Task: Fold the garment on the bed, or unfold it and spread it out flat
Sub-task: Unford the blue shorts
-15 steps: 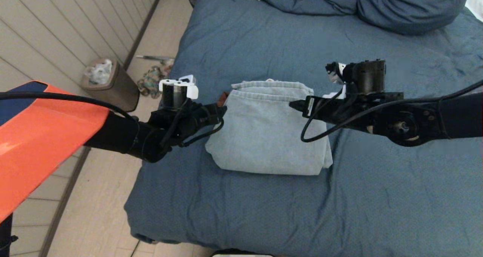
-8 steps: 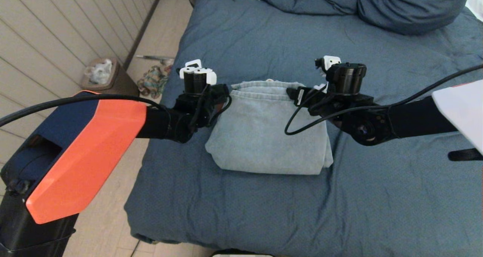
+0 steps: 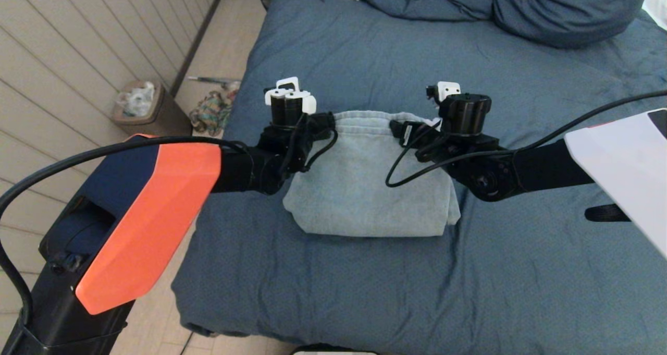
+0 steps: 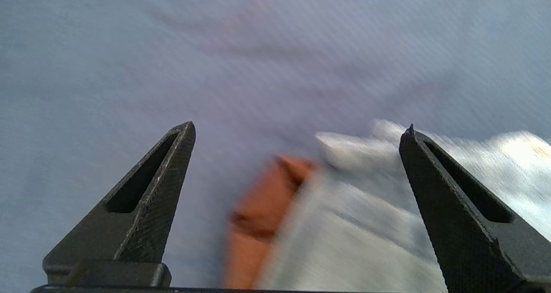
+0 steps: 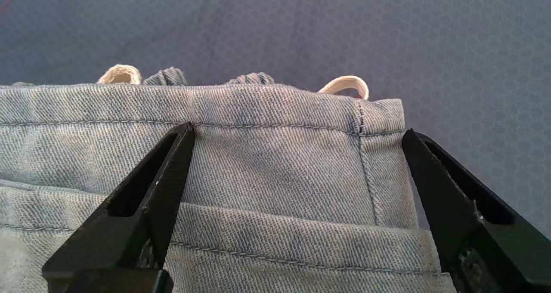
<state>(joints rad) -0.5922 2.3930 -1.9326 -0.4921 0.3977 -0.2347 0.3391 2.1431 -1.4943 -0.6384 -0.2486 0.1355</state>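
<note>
Now both pincers hang wide apart over the far corners of the folded jeans point(image 3: 365, 188) on the bed point(image 3: 521, 282): left pincer point(image 4: 297, 129), right pincer point(image 5: 297, 131). Advice: lower evenly, pinch only the top waistband layer at both corners.

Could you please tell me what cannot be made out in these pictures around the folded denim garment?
- Head view: the garment's far corners, hidden by both wrists.
- Left wrist view: the orange patch beside the garment, smeared by motion.
- Right wrist view: the garment's near half, cut off by the edge.
</note>
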